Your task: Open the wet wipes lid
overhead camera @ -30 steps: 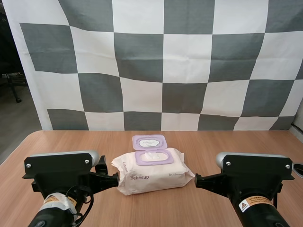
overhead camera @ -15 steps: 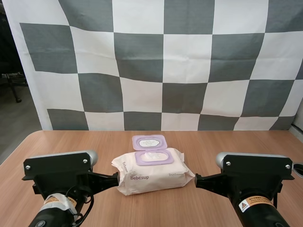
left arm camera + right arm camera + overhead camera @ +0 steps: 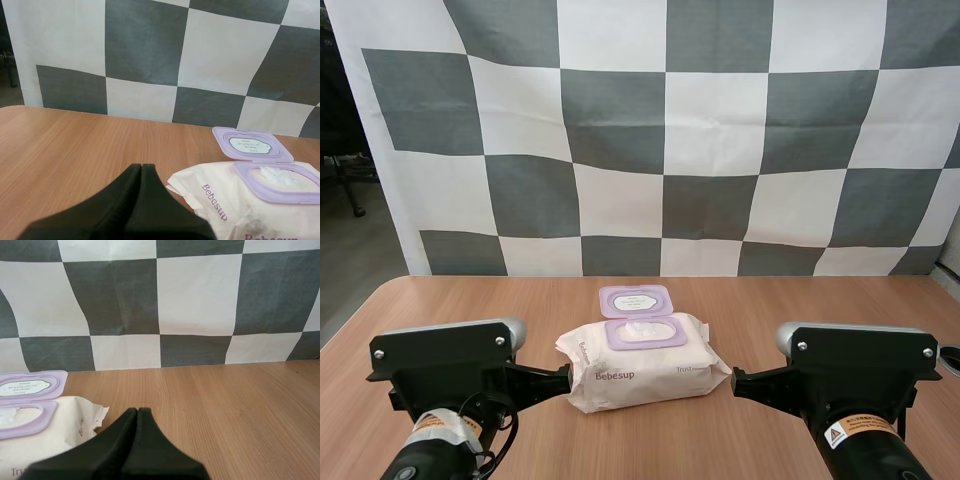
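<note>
A cream pack of wet wipes lies mid-table between my two arms. Its purple lid is flipped back flat toward the far side, and white wipes show in the purple-rimmed opening. My left gripper is shut on nothing, its tip close to the pack's left end; in the left wrist view the gripper is one dark wedge beside the pack and open lid. My right gripper is shut too, just off the pack's right end; its wedge sits next to the pack.
The wooden table runs wide on both sides of the pack and behind it. A small dark round object sits at the table's right edge.
My left gripper has shut from wide open, its fingers coming together beside the pack's left end. The pack, the lid and the right arm have stayed put.
</note>
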